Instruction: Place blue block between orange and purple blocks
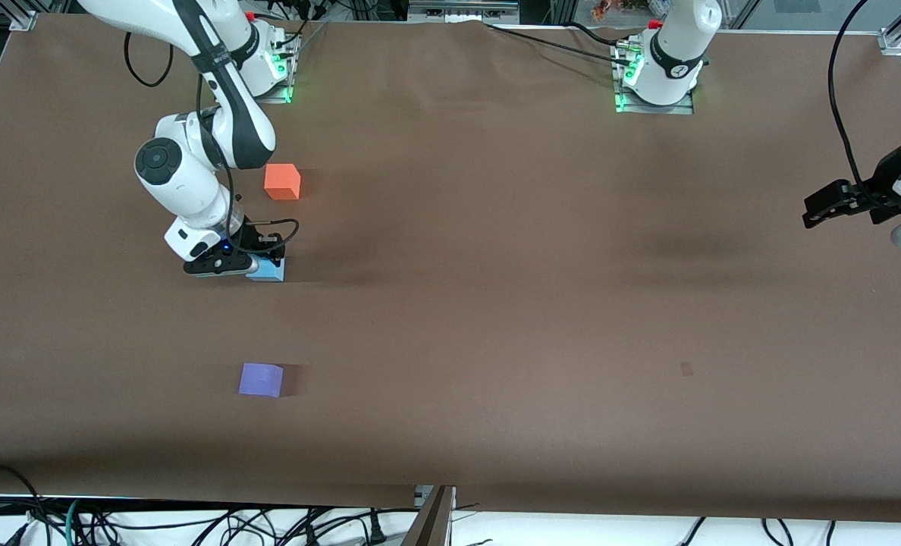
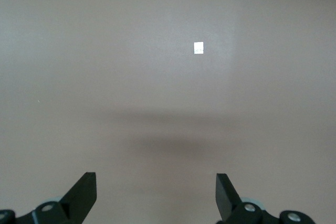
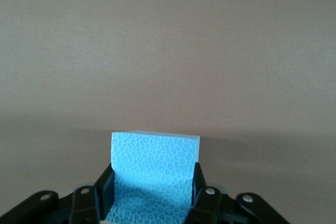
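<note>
The blue block (image 1: 271,271) is between the fingers of my right gripper (image 1: 257,265), a little above the table surface. It lies between the orange block (image 1: 282,182), which is farther from the front camera, and the purple block (image 1: 261,379), which is nearer. In the right wrist view the blue block (image 3: 155,166) fills the gap and both fingers (image 3: 198,179) press its sides. My left gripper (image 1: 818,212) waits open and empty over the left arm's end of the table. Its fingers (image 2: 86,187) stand wide apart.
The table is covered in brown cloth (image 1: 496,303). A small pale patch (image 1: 686,369) lies on it toward the left arm's end and also shows in the left wrist view (image 2: 198,48). Cables hang along the table edge nearest the front camera.
</note>
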